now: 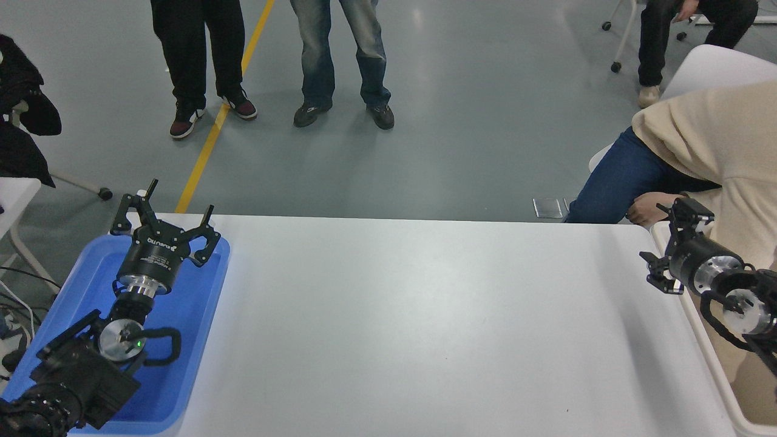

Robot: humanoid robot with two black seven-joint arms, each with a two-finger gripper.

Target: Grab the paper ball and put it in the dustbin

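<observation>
my right black pincer [668,250] hung open and empty over the cream plastic dustbin's rim [698,321], no paper ball in sight, and i feared striking the leaning person's cream sleeve [737,182].

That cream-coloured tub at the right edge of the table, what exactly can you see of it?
The dustbin is only partly in view, cut off by the picture's right edge. It looks like smooth beige plastic with a thick rounded rim and plain inner walls. It stands right beside the white table. The right gripper, open, hangs over its near rim, and a person in a cream sweater leans over it. No paper ball shows inside the visible part.
</observation>
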